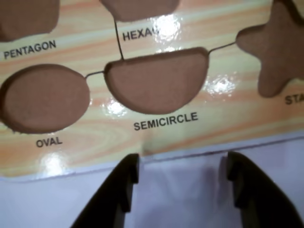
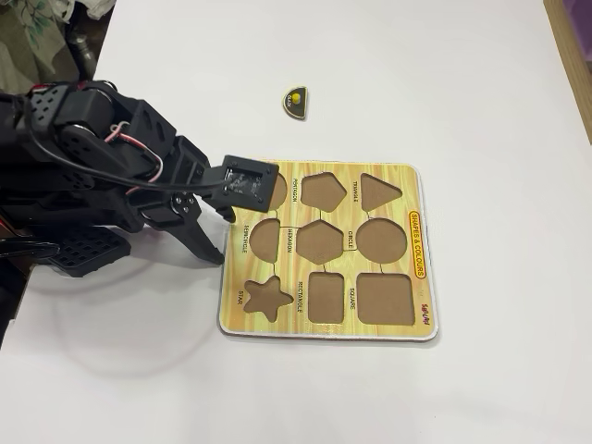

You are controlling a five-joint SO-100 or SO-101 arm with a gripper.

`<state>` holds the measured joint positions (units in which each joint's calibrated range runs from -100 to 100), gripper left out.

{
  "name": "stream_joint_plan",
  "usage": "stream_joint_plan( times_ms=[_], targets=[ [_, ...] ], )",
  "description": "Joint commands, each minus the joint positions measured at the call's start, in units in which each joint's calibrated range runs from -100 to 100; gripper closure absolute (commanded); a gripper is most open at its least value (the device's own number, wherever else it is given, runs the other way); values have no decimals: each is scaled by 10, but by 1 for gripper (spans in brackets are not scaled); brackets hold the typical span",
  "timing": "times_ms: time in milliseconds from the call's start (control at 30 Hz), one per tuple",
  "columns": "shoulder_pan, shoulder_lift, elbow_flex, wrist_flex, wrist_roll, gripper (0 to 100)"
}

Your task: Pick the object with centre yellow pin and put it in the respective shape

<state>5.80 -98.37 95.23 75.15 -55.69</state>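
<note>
Yellow wooden shape board (image 2: 418, 242) with brown cut-out holes lies flat on the white table (image 2: 462, 83). The black gripper (image 1: 183, 168) hangs over the board's edge near the semicircle hole (image 1: 156, 78), its two fingers spread apart and holding nothing. The small dark half-round piece with the yellow pin (image 2: 296, 100) sits alone on the table, well apart from the board.
</note>
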Motion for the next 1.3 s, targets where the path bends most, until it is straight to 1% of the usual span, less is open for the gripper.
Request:
stream_joint_plan(
  times_ms=[0,333,500,700,867,1167,1267],
  targets=[
    [1,61,-92,0,-1,79],
    [-4,292,-338,10,5,79],
    [-81,422,-465,11,5,79],
    [-189,520,-577,11,3,79],
    [-264,573,-632,11,5,79],
    [-424,676,-683,11,-1,78],
    [-463,717,-707,11,-1,78]
  ],
)
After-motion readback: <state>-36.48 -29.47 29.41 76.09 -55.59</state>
